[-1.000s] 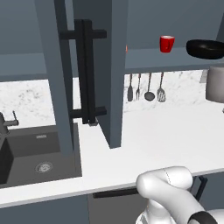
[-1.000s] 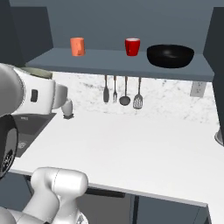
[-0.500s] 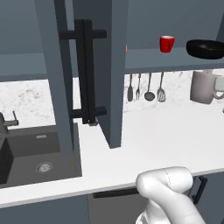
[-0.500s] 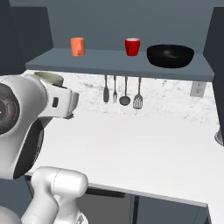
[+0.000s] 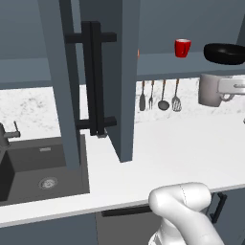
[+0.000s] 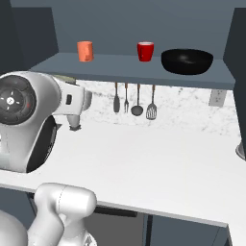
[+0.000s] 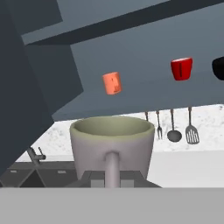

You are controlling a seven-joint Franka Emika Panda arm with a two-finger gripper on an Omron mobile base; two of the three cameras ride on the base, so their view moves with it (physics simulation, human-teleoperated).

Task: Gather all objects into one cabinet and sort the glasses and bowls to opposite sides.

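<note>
A: What sits closest to the camera?

B: A greyish-tan cup (image 7: 112,146), upright, handle facing us, held at the pincer (image 7: 112,178), whose tips are mostly hidden behind it.

A: And beyond?

B: An orange cup (image 7: 111,83) and a red cup (image 7: 181,68) stand well apart on the cabinet shelf (image 7: 144,98). At the right edge there is a black shape, probably the bowl (image 7: 218,68). Metal utensils (image 7: 174,127) hang below the shelf, and a sink (image 7: 30,175) with its tap lies lower left.

Shelf (image 6: 120,67) — two cups (image 6: 85,50) left, bowl (image 6: 187,61) right; utensils (image 6: 133,101) hang below; third cup (image 7: 112,146) in hand (image 7: 111,177).
</note>
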